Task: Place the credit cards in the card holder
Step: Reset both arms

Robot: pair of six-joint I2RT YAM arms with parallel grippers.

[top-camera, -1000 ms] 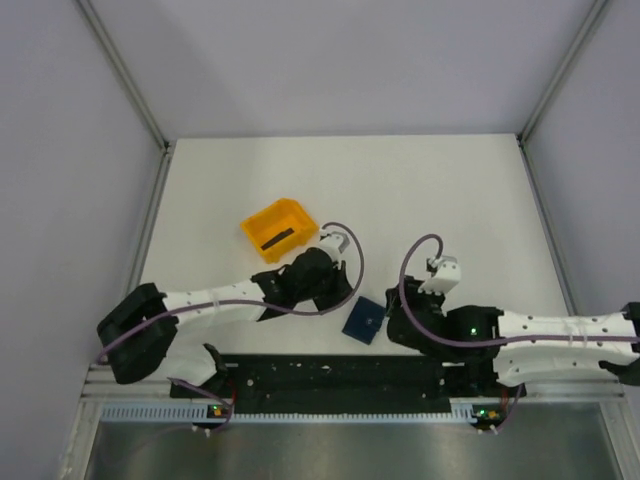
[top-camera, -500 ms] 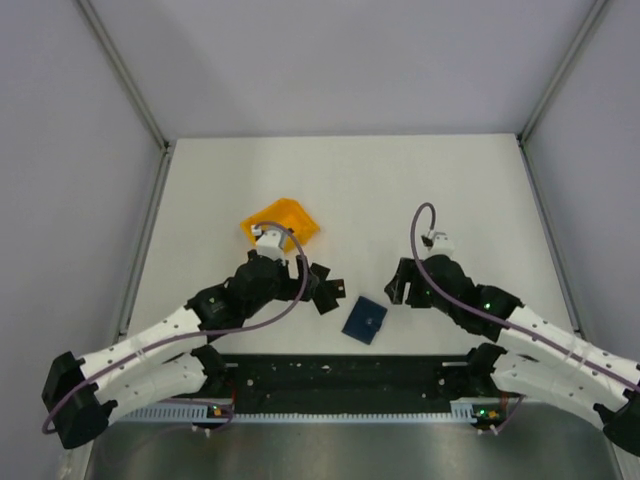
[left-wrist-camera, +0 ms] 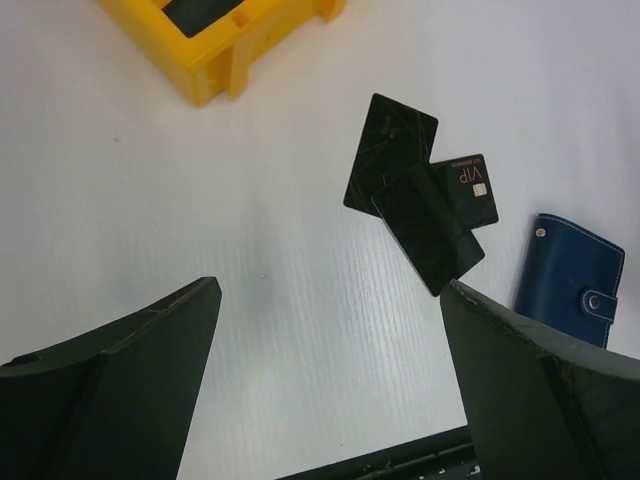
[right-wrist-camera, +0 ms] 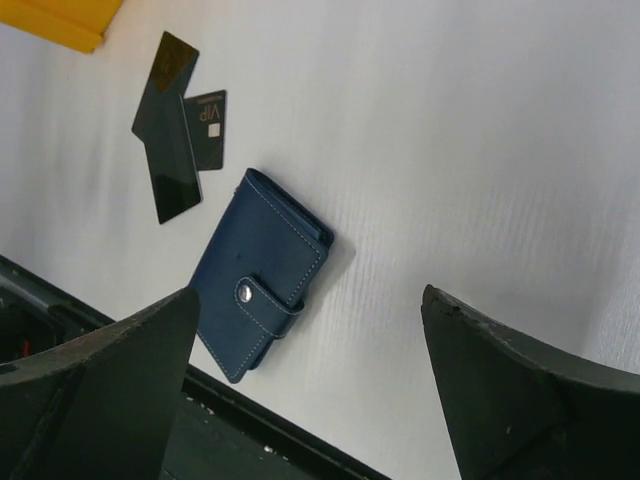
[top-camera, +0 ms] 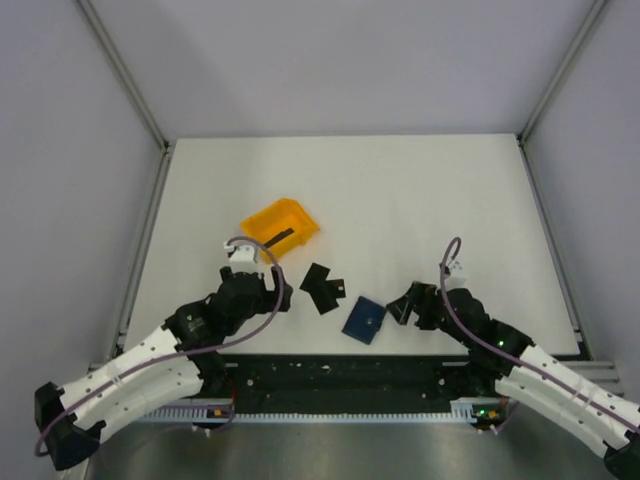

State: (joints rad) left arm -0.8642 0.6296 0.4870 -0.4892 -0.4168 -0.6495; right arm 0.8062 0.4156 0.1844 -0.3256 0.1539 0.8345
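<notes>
Credit cards, thin flat black rectangles, lie fanned and overlapping on the white surface, close beside but apart from the small navy-blue folding card holder, which is snapped shut. We see the left fingers spread and empty, with the cards ahead and to their right, long axes slanting across the gap. The right fingers, likewise spread and empty, hover nearer the holder, so we judge the left fingers better placed for the cards.

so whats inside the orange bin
A flat dark piece lies inside the orange bin, maybe another card. Its underside and whatever it covers cannot be seen.
</notes>
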